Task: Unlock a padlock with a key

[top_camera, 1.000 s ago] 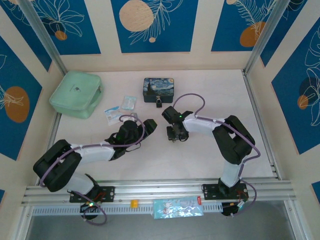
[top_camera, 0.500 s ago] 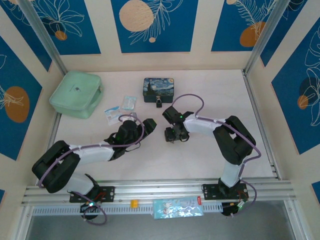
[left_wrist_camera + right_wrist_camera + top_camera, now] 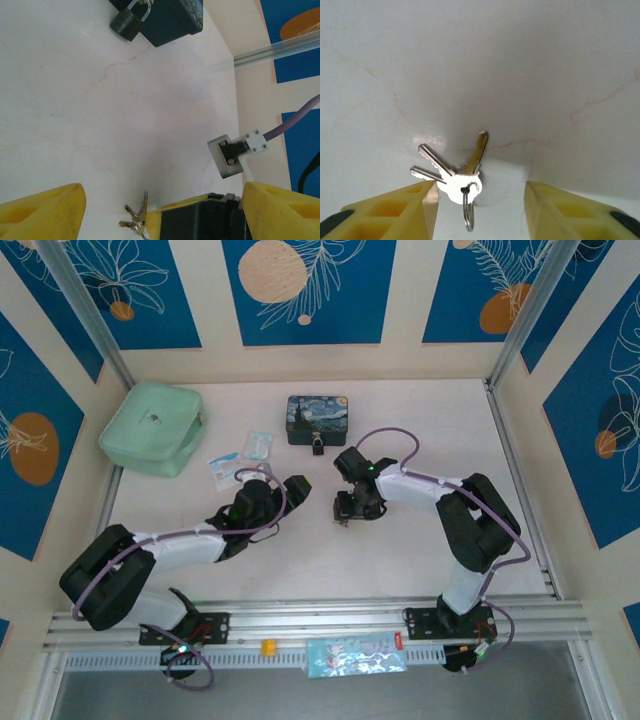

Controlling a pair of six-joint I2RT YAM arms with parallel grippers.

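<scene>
— What are the keys (image 3: 455, 172) made of?
— Bright silvery metal, polished enough to catch the light. Their ring (image 3: 468, 215) is thin wire with the same shine.
— And the padlock (image 3: 125, 25)?
— A dark, dull-finished body, with a glossy steel-coloured shackle (image 3: 147, 10).
— The table (image 3: 530, 65)?
— Smooth, pale and matt, with faint reddish veins like marble.
— The fingers (image 3: 395, 207) of the right gripper (image 3: 480, 187)?
— Yellow plastic, matt and slightly grainy.
— The blue tin (image 3: 318, 418) and the green case (image 3: 152, 428)?
— The tin is painted metal with a slight sheen. The case looks like soft cloth.
</scene>
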